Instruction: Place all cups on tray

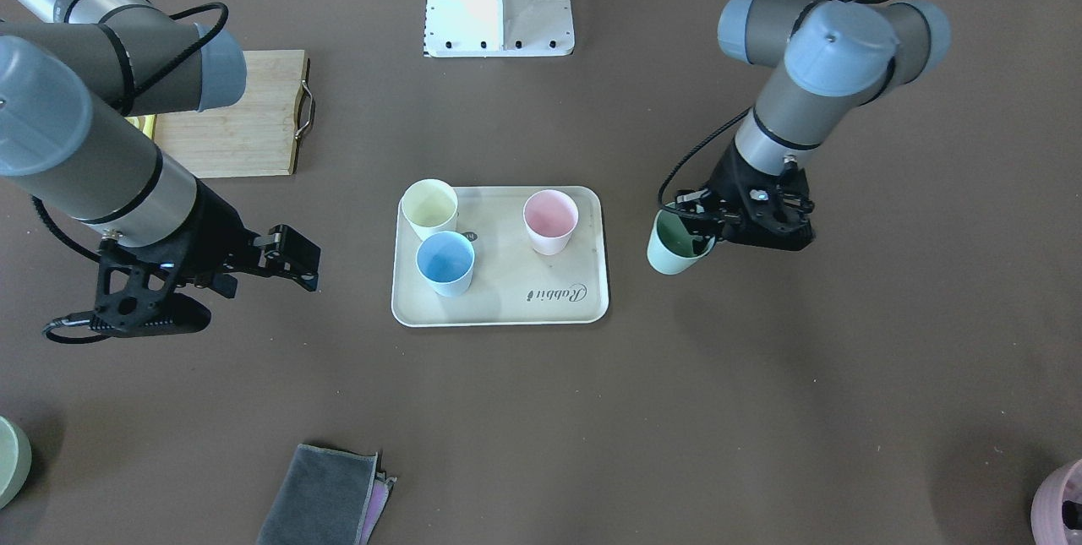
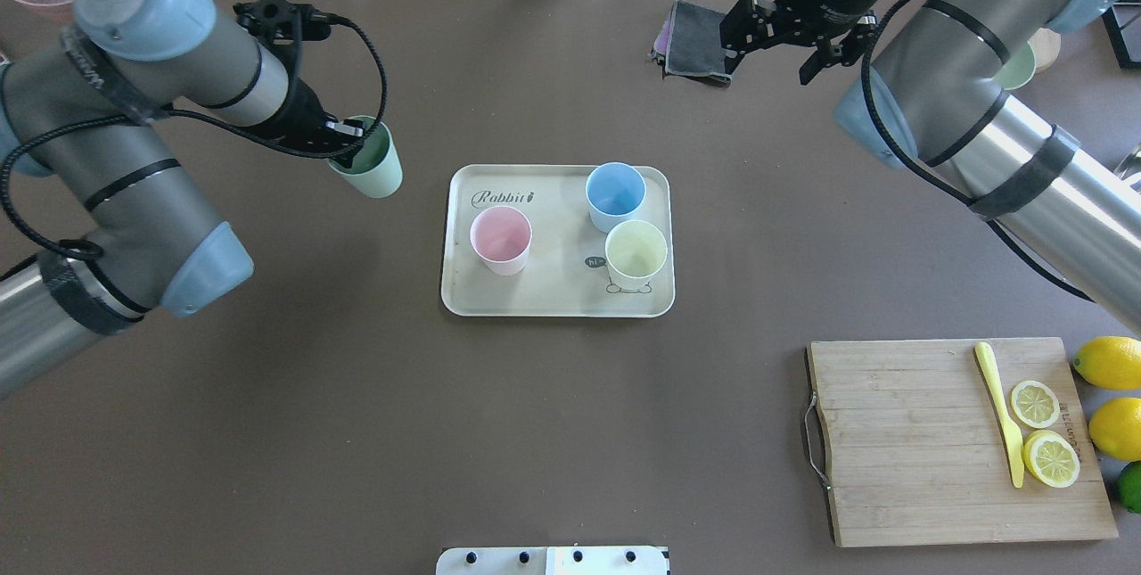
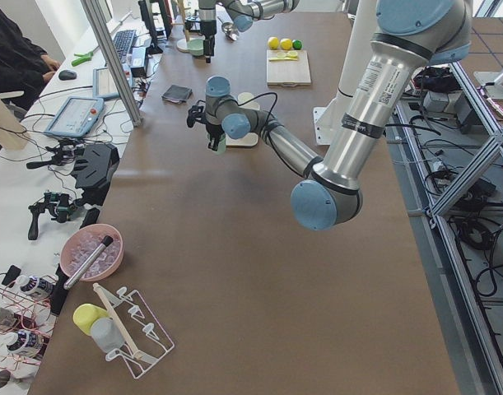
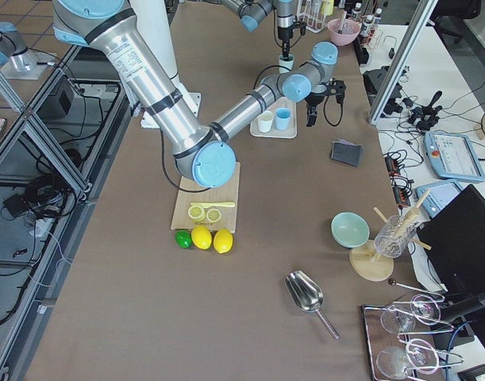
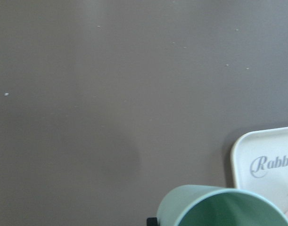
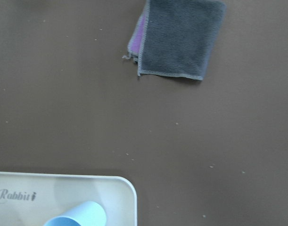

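Note:
The cream tray (image 2: 557,311) with "Rabbit" script lies mid-table. On it stand the pale yellow cup (image 2: 636,250), the light blue cup (image 2: 615,192) and the pale pink cup (image 2: 500,239). My left gripper (image 2: 348,143) is shut on the mint green cup (image 2: 367,169) and holds it tilted above the table, just left of the tray. The cup's rim fills the bottom of the left wrist view (image 5: 219,207), with the tray corner (image 5: 257,150) beside it. My right gripper (image 2: 777,45) is open and empty, raised beyond the tray's far right corner.
A wooden cutting board (image 2: 909,441) with lemon slices and a yellow knife lies near right, with whole lemons (image 2: 1110,361) beside it. A grey cloth (image 2: 697,49) lies at the far side near the right gripper. A pale green bowl (image 1: 10,456) and a mauve pot (image 1: 1061,504) stand at the far corners.

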Controlling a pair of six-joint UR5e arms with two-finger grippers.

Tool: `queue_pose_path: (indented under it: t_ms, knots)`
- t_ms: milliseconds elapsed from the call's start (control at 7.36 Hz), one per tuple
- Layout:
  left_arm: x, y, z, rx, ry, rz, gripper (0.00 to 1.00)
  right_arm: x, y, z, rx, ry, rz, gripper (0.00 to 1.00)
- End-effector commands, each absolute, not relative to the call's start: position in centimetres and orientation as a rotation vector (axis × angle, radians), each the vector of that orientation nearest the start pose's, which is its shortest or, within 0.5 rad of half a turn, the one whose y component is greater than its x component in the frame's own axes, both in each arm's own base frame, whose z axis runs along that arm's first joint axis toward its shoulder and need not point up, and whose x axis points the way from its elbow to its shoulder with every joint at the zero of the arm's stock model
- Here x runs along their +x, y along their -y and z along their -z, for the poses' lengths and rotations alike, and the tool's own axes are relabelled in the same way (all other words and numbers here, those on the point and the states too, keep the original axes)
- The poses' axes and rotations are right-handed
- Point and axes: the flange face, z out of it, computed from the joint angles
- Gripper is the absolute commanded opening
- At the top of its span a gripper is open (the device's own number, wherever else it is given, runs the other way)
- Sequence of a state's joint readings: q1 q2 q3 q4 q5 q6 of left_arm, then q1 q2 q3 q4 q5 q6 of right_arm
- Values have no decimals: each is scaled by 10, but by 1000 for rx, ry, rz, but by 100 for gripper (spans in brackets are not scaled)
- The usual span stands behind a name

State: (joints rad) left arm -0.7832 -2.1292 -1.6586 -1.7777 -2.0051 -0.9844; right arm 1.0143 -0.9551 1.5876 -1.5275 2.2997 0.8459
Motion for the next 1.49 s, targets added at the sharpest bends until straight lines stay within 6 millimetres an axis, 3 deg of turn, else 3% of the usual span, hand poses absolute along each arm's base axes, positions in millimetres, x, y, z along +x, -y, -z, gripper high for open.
queue_pose_path:
  t_ms: [0,272,679,815,951,1086,1222,1358]
  knots:
    - [513,536,-215,189,-895,91,0,-266,614,-325,69,908,37,100]
    - [537,528,-213,216,-871,93,0,-250,612,-354,67,886,53,100]
    - [542,534,-222,215,-850,96,0,-242,609,-372,47,871,34,100]
    - [541,535,-222,220,-848,98,16,-240,608,-378,42,866,29,100]
    - [540,535,-221,222,-849,98,68,-235,609,-380,44,864,22,100]
    - [530,543,-218,233,-851,107,97,-231,610,-382,46,863,17,100]
    - [501,560,-210,256,-860,127,98,-223,604,-387,49,863,17,100]
    - [456,581,-204,267,-878,119,98,-207,597,-399,61,860,40,100]
